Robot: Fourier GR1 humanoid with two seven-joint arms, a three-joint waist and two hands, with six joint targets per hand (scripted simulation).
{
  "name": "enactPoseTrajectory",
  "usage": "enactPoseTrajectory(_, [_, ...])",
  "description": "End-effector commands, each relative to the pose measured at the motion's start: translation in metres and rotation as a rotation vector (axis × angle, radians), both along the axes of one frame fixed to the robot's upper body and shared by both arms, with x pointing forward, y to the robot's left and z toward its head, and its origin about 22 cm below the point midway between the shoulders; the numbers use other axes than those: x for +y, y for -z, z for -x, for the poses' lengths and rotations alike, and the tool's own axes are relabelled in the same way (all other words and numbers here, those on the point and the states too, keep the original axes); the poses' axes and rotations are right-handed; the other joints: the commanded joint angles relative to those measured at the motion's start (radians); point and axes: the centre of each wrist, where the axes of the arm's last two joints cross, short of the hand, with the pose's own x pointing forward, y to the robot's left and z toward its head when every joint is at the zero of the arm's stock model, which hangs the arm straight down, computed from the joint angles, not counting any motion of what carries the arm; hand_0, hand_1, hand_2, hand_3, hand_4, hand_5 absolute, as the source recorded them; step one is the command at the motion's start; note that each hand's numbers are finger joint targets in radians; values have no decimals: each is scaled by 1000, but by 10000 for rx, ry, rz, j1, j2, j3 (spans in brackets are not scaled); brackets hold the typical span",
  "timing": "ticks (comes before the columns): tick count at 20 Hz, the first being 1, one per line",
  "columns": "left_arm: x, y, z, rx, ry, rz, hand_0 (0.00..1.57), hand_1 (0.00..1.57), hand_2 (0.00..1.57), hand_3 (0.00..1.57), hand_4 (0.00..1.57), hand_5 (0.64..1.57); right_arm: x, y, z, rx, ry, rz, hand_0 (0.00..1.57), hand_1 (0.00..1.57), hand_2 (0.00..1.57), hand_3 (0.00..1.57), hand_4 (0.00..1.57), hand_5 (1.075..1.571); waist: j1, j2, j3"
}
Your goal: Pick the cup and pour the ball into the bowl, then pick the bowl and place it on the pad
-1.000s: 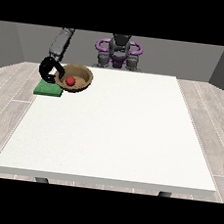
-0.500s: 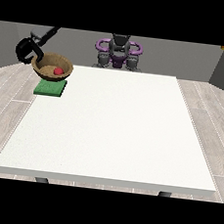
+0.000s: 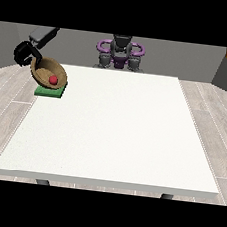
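Bowl, with the red ball inside, is tilted directly over the green pad at the table's far corner, its outer rim held by the curled hand at the view's left, so the pad lies just below and inward.

One camera only, standing across the counter and facing the robot, looking down from well back; the whole counter top fits, robot small at the top.
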Motion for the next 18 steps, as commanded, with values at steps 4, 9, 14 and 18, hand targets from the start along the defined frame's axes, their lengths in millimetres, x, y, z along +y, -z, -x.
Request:
enactPoseTrajectory(4, [-17, 14, -5, -46, 155, -79, 0, 0, 0, 0, 1205, 1556, 25, 46, 0, 190, 222, -907, 1571, 1571, 1571, 454, 1044, 1570, 268, 20, 8])
enactPoseTrajectory(9, [4, -28, 0, -550, 18, -241, 0, 0, 0, 0, 1200, 1556, 8, 8, -11, -468, 146, -1304, 1571, 1571, 1571, 589, 1004, 1571, 120, 595, 8])
enactPoseTrajectory(14, [8, -21, 3, -611, -21, -194, 0, 0, 0, 0, 1191, 1561, -5, 7, -3, -451, 1252, -1425, 1571, 1571, 1571, 1163, 191, 1557, 86, 616, 4])
enactPoseTrajectory(18, [20, -7, 11, -129, -100, -34, 0, 0, 0, 0, 1195, 1560, -5, 7, -1, -301, 1769, -782, 1555, 1555, 1512, 932, 0, 1554, 95, 162, -3])
